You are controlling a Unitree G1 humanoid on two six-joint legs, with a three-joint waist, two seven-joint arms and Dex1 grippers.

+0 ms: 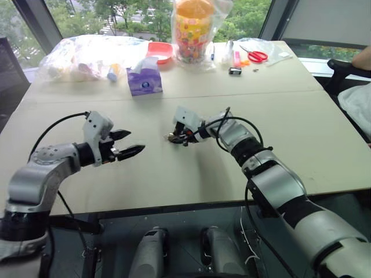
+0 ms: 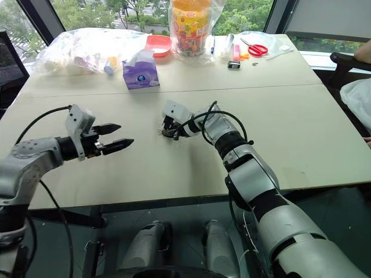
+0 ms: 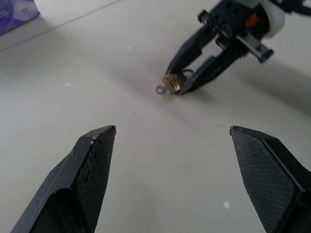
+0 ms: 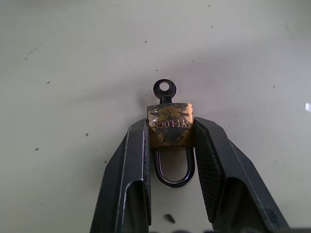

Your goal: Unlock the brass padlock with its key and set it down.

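Key [image 4: 164,90]: only its ringed head shows, protruding from the brass padlock [image 4: 170,125]; the blade is hidden inside the body. Right hand [image 4: 170,133] is clamped on the padlock's two sides, shackle lying between its fingers, low over the worktop [image 1: 174,179]. Left hand [image 1: 126,144], fingers apart and holding nothing, hovers nearby, pointing toward the padlock. Tissue box [image 1: 144,80] and red scissors [image 1: 255,55] stand well behind.

Bright daylight enters from windows at twelve o'clock; the pale beige wooden table [image 1: 174,174] carries soft shadows, wrist views slightly blurred.
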